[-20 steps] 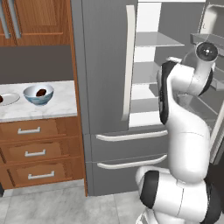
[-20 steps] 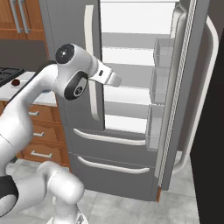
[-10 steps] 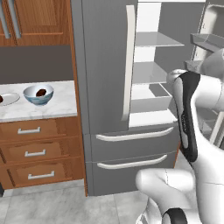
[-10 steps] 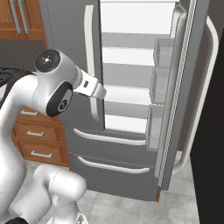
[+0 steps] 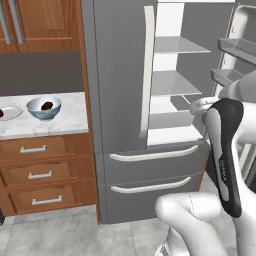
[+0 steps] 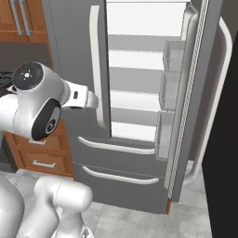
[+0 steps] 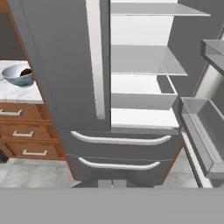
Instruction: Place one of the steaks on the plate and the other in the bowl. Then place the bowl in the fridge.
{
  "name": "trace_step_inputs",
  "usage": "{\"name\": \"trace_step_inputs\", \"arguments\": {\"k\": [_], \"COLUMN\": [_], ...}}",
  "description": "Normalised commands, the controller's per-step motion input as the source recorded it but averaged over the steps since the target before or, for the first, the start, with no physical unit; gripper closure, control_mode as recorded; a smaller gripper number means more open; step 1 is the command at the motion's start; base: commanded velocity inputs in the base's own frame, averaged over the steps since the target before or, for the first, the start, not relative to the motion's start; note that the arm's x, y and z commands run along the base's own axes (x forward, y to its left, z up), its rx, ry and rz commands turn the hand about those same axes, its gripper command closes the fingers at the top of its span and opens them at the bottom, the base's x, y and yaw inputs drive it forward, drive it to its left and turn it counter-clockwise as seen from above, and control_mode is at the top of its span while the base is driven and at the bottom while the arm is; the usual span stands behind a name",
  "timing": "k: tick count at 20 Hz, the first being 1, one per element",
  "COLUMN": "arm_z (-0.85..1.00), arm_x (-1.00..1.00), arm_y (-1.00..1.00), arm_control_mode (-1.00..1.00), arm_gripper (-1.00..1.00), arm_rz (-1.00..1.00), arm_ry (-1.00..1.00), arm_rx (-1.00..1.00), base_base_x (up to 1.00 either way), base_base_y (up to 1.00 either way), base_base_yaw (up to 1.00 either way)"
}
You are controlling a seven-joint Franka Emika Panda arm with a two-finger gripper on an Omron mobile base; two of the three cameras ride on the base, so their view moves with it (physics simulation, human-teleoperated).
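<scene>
Steak sorting looks done: one steak [image 5: 47, 105] sits in the bowl [image 5: 43, 108] on the worktop [image 5: 60, 120], the other [image 5: 0, 114] on the plate [image 5: 10, 113] just beside it. Fridge [image 5: 120, 75] right door is open, shelves bare. Gripper [image 7: 112, 183] is shut and empty, well apart from the bowl. Left: carry bowl into fridge.

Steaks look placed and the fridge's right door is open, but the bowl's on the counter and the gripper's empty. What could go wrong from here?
1. The bowl sits far left of the arm, past the fridge's closed left door; the swing back could clip that door or its handle.
2. The steak lies loose in the bowl, so a tilted lift may spill it.
3. The plate sits close beside the bowl; the shut gripper, once opened, could nudge it.
</scene>
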Motion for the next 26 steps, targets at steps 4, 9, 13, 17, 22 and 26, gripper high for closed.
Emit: {"name": "trace_step_inputs", "arguments": {"k": [4, 9, 13, 17, 22, 26], "arm_z": [0.0, 0.0, 0.0, 0.0, 0.0, 0.0], "arm_x": [-0.62, -0.19, 0.0, 0.0, 0.0, 0.0], "arm_y": [0.46, 0.11, 0.11, 0.0, 0.0, 0.0], "arm_control_mode": [-1.0, -1.0, 1.0, 1.0, 1.0, 1.0], "arm_gripper": [1.0, 1.0, 1.0, 1.0, -1.0, -1.0], "arm_rz": [0.0, -0.06, -0.02, 0.0, 0.0, 0.0], "arm_ry": [-0.01, -0.05, 0.0, 0.0, 0.0, 0.0], "arm_rx": [-0.11, 0.01, 0.02, 0.0, 0.0, 0.0], "base_base_x": [0.0, 0.0, 0.0, 0.0, 0.0, 0.32], "base_base_y": [0.0, 0.0, 0.61, 0.99, 1.0, 1.0], "base_base_yaw": [0.0, 0.0, -0.06, -0.03, 0.0, 0.02]}}
